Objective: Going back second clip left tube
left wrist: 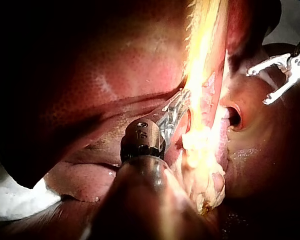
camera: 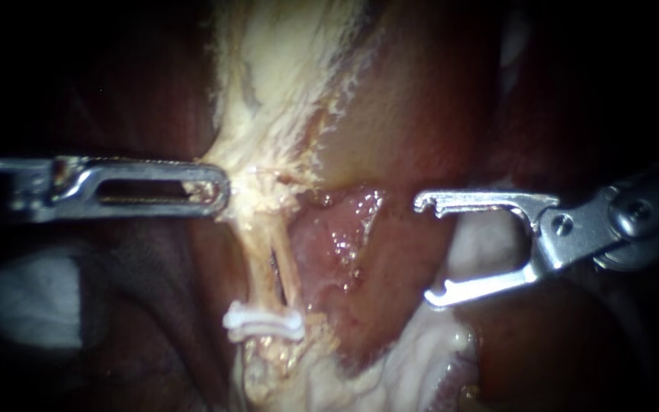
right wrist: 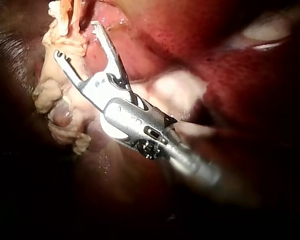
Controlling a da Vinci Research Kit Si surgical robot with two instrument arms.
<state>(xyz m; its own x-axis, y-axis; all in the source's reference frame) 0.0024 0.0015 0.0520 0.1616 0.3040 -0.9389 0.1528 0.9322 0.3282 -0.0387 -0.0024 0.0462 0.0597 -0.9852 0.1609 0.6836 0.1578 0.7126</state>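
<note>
Where its shaft comes in from the right edge of the frame, nearest the endoscope, the right instrument (camera: 425,250) holds its claw spread wide. The two hooked halves are well apart with nothing between them. It hangs beside the raw pink patch (camera: 341,236) at centre, clear of the tubes. From the left edge the left instrument (camera: 221,191) reaches in level, its claw closed flat on the edge of the pale tissue band (camera: 268,91) that runs down from top centre.

Just behind, at lower centre, the left tube (camera: 255,259) runs down beside a second thin strand with a dark slit between them. One white clip (camera: 265,324) lies across them near the bottom of the frame; I can find only that one.

The tube looks thin, soft and wet, so it is probably slippery and easy to tear. It is better not gripped directly: the safer hold is the fatty band above it, where the left claw already bites. The clip looks light and stiff, and the open claw's hooks could catch it.

Whether the clip closes round the left tube alone or both strands, I cannot tell. In the left wrist view the claw's tip is buried in bright tissue. Farthest back, dark red tissue sinks into shadow, and a white patch (camera: 28,297) at lower left is too dim to name.
</note>
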